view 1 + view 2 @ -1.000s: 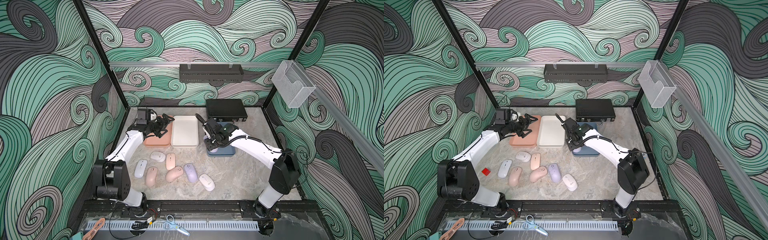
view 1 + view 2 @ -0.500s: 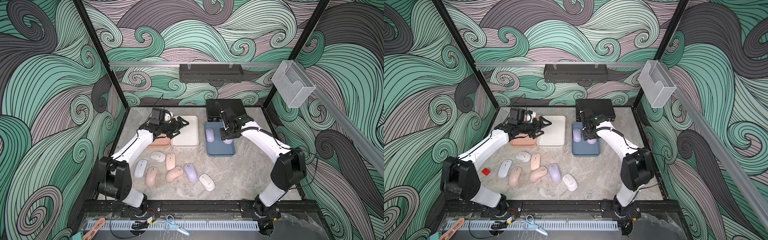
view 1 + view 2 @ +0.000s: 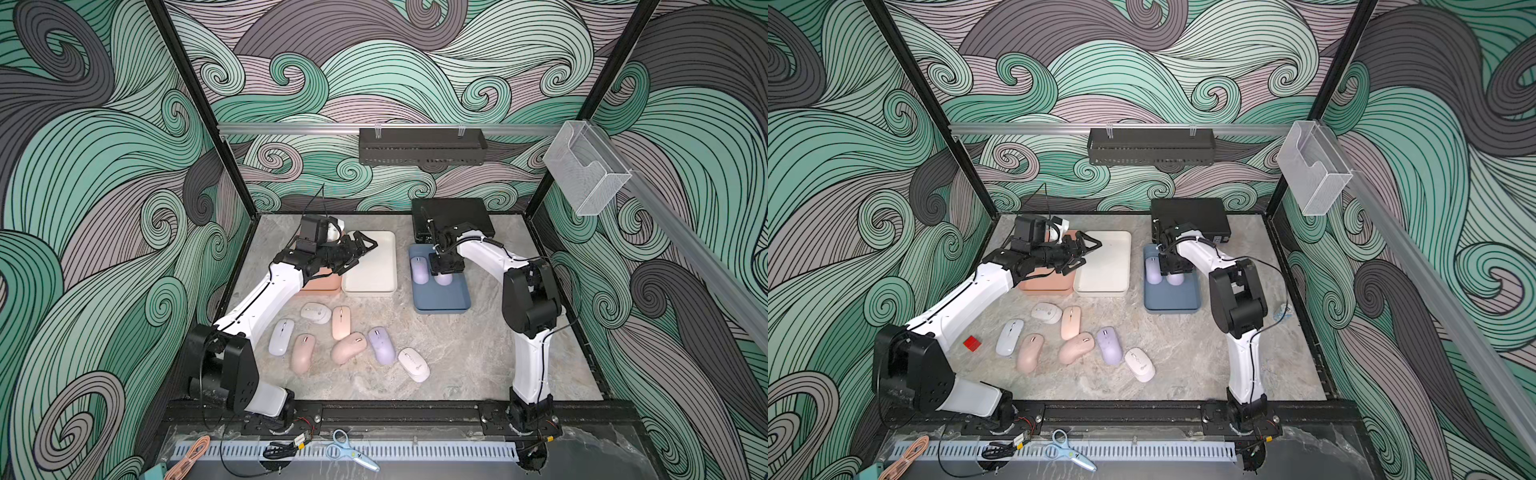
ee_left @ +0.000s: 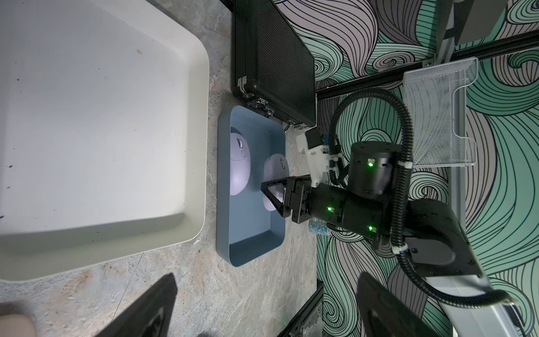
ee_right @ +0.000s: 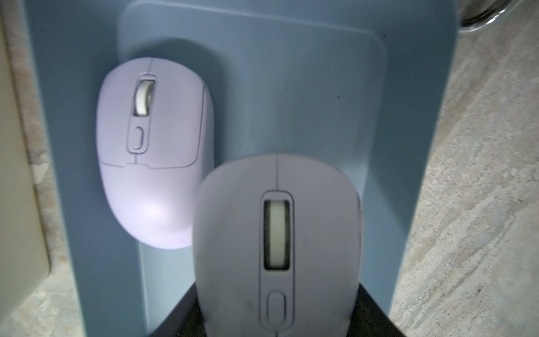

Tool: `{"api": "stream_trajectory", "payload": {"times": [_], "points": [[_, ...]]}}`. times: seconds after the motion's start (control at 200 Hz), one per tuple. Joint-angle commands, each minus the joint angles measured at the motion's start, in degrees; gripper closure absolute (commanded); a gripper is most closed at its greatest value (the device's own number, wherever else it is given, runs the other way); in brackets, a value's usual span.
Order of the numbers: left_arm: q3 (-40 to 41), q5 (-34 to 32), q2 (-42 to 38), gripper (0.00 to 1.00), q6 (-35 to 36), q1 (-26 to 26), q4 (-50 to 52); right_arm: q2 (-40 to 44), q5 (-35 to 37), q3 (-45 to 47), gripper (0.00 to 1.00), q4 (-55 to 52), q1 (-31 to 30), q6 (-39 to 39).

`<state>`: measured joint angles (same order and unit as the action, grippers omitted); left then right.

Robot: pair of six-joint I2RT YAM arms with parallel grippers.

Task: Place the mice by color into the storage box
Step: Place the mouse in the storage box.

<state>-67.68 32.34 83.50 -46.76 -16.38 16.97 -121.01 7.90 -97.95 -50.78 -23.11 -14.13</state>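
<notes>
A grey marbled tabletop (image 3: 478, 353) is enclosed by wave-patterned walls (image 3: 415, 62). The jaws of the left gripper (image 3: 366, 250) are spread; a lavender mouse (image 5: 233, 233) is pinched by the right gripper (image 3: 445, 270).

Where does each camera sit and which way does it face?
Top views: high in front, looking down toward the back wall; left arm and right arm whole, seven loose mice on the table.
Left wrist: faces across the cream tray to the blue tray; own fingers, right arm.
Right wrist: looks down into the blue tray; right gripper holding a purple mouse.
Shared: all show the blue tray and its resting purple mouse.
</notes>
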Motion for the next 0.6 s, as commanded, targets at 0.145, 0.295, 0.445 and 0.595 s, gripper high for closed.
{"api": "stream_trajectory", "payload": {"times": [0.145,0.295,0.445,0.595], "points": [[-1.49,-0.91,-0.47,0.05,1.93,-0.14,1.69,-4.05,-2.92,-5.16,0.43,-0.03,2.53,-0.46],[-1.57,-0.70,-0.35,0.05,1.85,-0.01,1.74,-5.73,-4.08,-6.90,0.42,-0.66,3.23,1.29],[-1.58,-0.69,-0.04,0.05,1.85,-0.01,1.75,-7.16,-4.66,-7.58,0.42,-1.06,3.85,1.56],[-1.73,-0.52,0.45,0.05,1.91,0.06,1.85,-7.83,-6.07,-8.05,0.42,-1.03,4.12,1.66]]}}
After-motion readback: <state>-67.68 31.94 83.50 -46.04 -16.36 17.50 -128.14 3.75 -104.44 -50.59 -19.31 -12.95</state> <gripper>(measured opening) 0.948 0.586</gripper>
